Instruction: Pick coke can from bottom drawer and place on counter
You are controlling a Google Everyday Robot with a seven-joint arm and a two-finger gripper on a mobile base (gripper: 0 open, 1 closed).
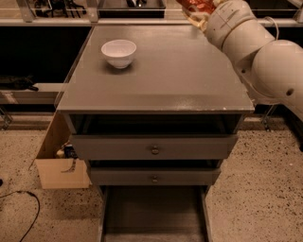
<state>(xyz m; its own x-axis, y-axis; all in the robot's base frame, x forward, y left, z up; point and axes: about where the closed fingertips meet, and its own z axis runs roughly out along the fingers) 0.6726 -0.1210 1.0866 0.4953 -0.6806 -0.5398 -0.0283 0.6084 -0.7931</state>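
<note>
The coke can point(193, 6) shows as a shiny red shape at the top edge of the camera view, above the far right part of the counter point(165, 75). My gripper point(201, 13) is shut on it and holds it in the air, partly cut off by the frame's top edge. My white arm point(255, 47) reaches in from the right. The bottom drawer point(151, 212) is pulled out at the bottom, its dark grey floor bare.
A white bowl point(119, 52) stands on the counter's far left. Two grey drawer fronts with round knobs point(155, 150) sit below the counter. An open cardboard box point(57, 163) stands on the speckled floor to the cabinet's left, with a black cable point(23, 198) nearby.
</note>
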